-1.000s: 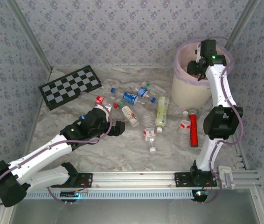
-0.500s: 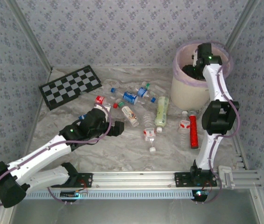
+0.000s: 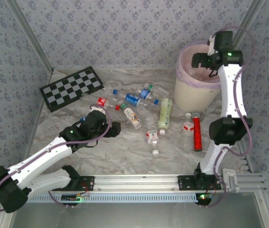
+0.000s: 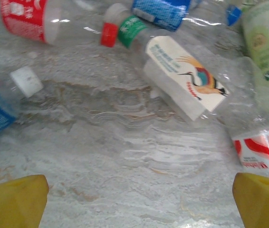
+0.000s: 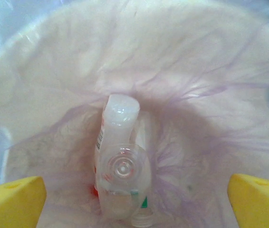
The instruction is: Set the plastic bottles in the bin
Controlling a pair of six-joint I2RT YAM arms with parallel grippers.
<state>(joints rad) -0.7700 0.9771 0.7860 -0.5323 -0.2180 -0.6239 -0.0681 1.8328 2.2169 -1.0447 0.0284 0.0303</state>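
Observation:
Several plastic bottles lie loose mid-table: a red-labelled one (image 3: 102,101), a blue-labelled one (image 3: 132,99), a crane-labelled one (image 3: 133,118), a pale-green one (image 3: 164,113) and a red-and-white one (image 3: 152,135). My left gripper (image 3: 115,129) hovers low just in front of them, open and empty (image 4: 139,204); the crane-labelled bottle (image 4: 182,78) lies ahead of its fingers. The cream bin (image 3: 187,92) with its pink liner stands at the back right. My right gripper (image 3: 198,60) hangs open over it. Below its jaws (image 5: 135,202), a clear bottle (image 5: 123,183) lies loose in the liner against another (image 5: 118,116).
A solid red cylinder (image 3: 197,133) lies by a small bottle (image 3: 188,127) in front of the bin. A black-and-grey checkerboard (image 3: 72,88) lies at the back left. Patterned walls close in the table on three sides.
My right gripper opened, let a bottle drop into the bin, and rose above the rim. My left gripper shifted slightly left and stays open.

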